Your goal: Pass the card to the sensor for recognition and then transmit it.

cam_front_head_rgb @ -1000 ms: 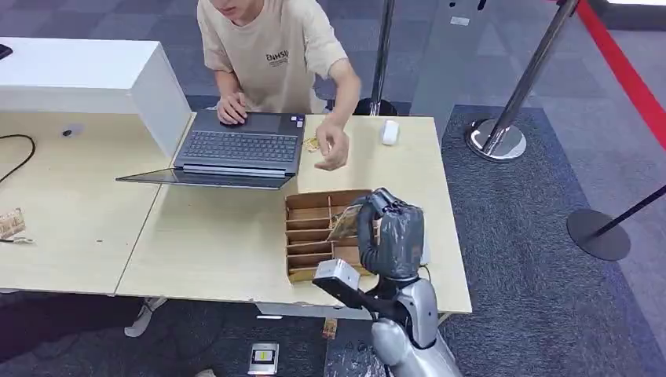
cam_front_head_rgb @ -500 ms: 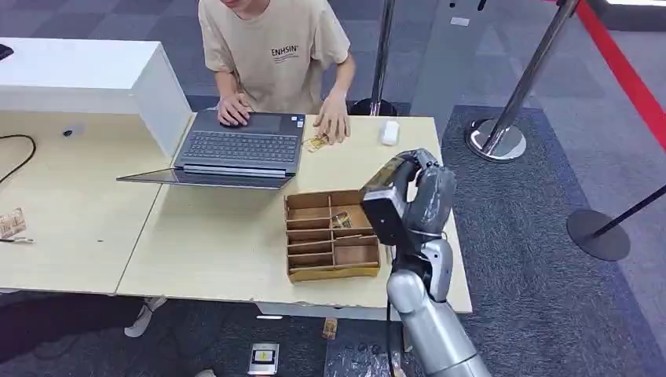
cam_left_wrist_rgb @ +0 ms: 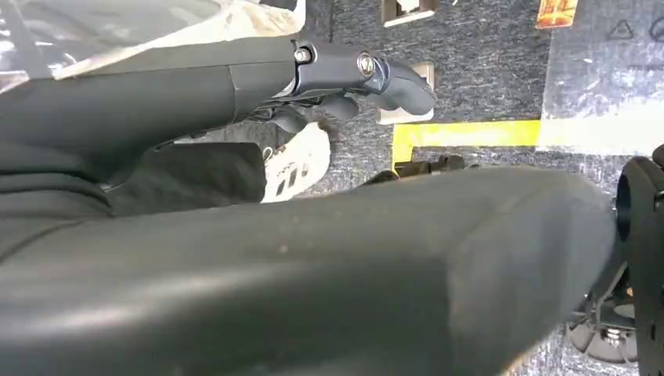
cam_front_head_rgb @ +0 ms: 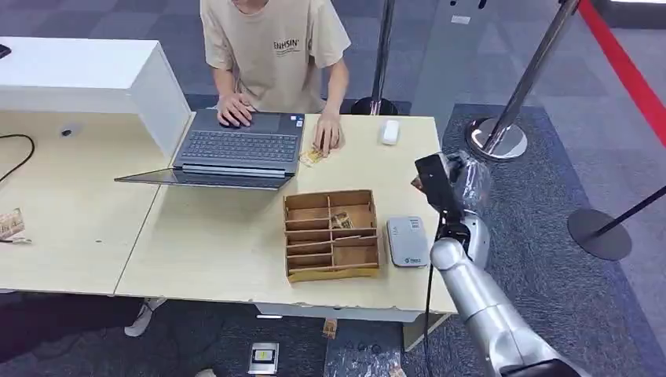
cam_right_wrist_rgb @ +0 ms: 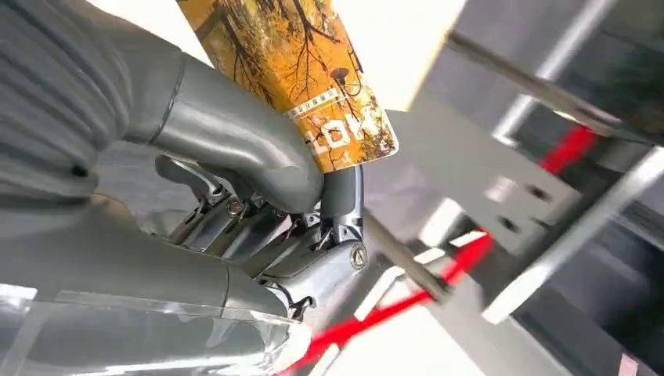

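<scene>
On the pale wooden table (cam_front_head_rgb: 212, 251) stand an open grey laptop (cam_front_head_rgb: 236, 151), a brown compartmented cardboard tray (cam_front_head_rgb: 330, 234) and a flat grey card sensor (cam_front_head_rgb: 407, 240) just beside it. A person in a beige shirt (cam_front_head_rgb: 275, 47) rests both hands at the far edge. The right hand (cam_front_head_rgb: 459, 182) is raised off the table's right edge. Its wrist view shows the orange tree-printed card (cam_right_wrist_rgb: 301, 74) pinched under the thumb (lettering partly hidden). The left hand (cam_left_wrist_rgb: 352, 74) hangs over carpet, fingers stretched out, holding nothing.
</scene>
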